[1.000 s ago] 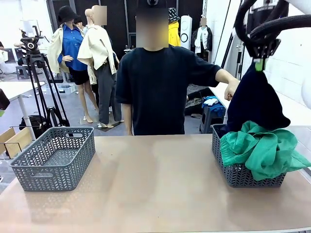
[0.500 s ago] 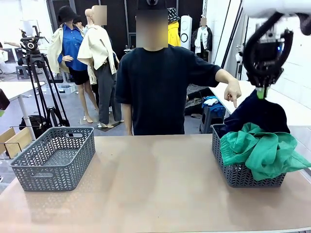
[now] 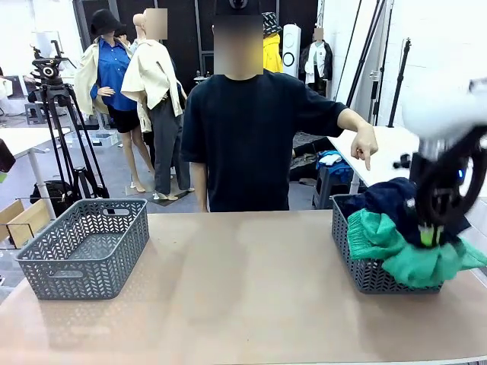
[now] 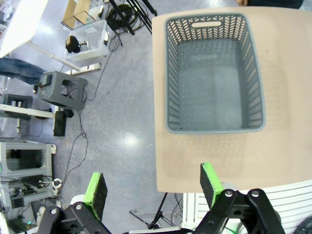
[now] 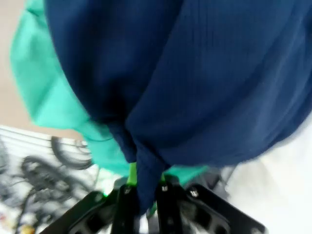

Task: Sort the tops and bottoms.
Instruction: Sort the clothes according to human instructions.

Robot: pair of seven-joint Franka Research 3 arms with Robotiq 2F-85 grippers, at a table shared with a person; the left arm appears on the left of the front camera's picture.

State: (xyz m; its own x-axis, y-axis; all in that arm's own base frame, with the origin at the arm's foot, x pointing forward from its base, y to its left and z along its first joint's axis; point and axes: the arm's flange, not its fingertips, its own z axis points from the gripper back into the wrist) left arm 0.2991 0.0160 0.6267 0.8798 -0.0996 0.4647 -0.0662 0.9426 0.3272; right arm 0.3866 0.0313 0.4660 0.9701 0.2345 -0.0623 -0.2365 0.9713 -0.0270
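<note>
1. The right end effector (image 3: 428,236) is low over the right basket (image 3: 365,272) and clenched on a fold of the navy garment (image 5: 195,73), as the right wrist view shows.
2. The navy garment lies on the green garment (image 3: 380,237), which fills the right basket and spills over its rim.
3. The left end effector (image 4: 151,190) is released, fingers wide apart, above the tabletop (image 3: 236,289) edge near the left basket (image 4: 214,73).
4. The person's hand (image 3: 364,143) points down toward the right basket.
</note>
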